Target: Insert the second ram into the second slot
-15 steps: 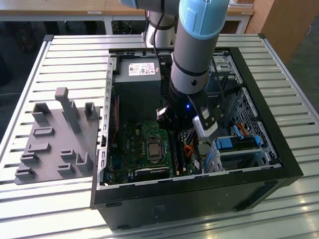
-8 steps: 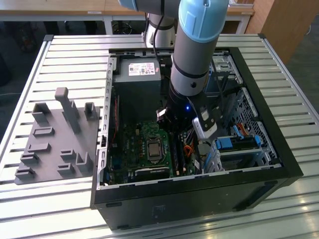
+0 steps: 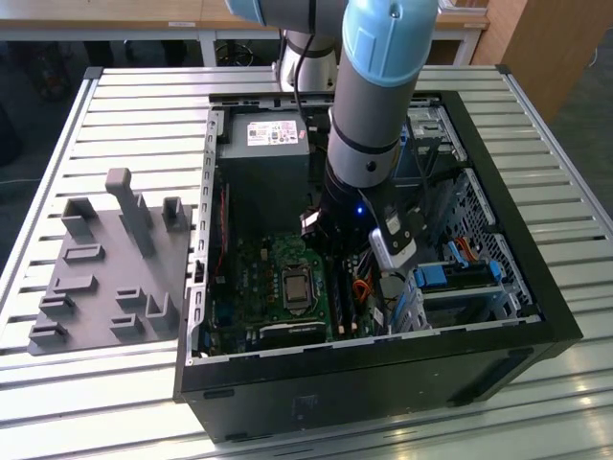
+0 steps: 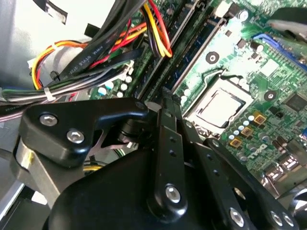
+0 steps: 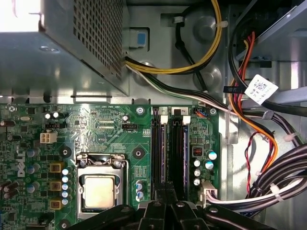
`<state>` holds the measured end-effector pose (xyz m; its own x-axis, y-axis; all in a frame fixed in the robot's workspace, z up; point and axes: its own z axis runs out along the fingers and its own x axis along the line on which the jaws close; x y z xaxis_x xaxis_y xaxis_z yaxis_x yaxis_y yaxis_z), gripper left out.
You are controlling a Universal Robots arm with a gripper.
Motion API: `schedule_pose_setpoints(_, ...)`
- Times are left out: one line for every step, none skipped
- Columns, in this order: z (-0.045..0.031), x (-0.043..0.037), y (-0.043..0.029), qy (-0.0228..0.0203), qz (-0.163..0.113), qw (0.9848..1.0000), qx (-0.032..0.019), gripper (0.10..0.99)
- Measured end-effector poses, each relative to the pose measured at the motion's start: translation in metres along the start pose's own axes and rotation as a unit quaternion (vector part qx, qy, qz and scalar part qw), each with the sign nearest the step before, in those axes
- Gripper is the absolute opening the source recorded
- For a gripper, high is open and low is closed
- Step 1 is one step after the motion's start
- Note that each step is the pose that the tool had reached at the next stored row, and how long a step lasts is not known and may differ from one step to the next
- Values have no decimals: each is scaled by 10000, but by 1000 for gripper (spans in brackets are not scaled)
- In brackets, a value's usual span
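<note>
Ram: taken to be the stick standing on edge in the slot nearer the processor, directly ahead of the gripper. Full seating cannot be judged. The jaws are seen drawn together, with nothing visible between them. The stick is judged light, stiff, thin and fragile. It is best held or pressed along the top edge, with chips and contacts avoided.

Claw: black linkage arms, tips drawn close together above the memory slots.
Motherboard: green, with a silver processor socket.
Cables: black, red, yellow and orange bundle beside the slots.
</note>
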<state>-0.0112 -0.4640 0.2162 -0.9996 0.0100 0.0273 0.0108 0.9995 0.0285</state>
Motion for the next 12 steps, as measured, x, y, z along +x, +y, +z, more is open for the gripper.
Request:
schedule_pose_setpoints(10, 0, 0, 1, 0, 10000, 2, 106)
schedule_pose_setpoints(15, 0, -1, 0, 0, 10000, 2, 106)
schedule_pose_setpoints(16, 0, 0, 0, 0, 10000, 1, 106)
schedule_pose_setpoints(17, -1, 1, -1, 0, 10000, 0, 106)
schedule_pose_setpoints(11, -1, 2, -1, 0, 10000, -2, 106)
schedule_pose_setpoints(1, -1, 4, -4, 0, 10000, -11, 106)
schedule_pose_setpoints(-19, -1, 7, -6, -1, 10000, -21, 106)
schedule_pose_setpoints(-43, 0, 7, -6, -1, 10000, -21, 106)
schedule_pose_setpoints(-95, 3, 5, -2, 0, 10000, -9, 106)
schedule_pose_setpoints(-101, 3, 4, -2, 0, 10000, -8, 106)
schedule_pose_setpoints(-111, 3, 5, -1, 0, 10000, -7, 106)
schedule_pose_setpoints(-124, 4, 5, 0, 0, 10000, -8, 106)
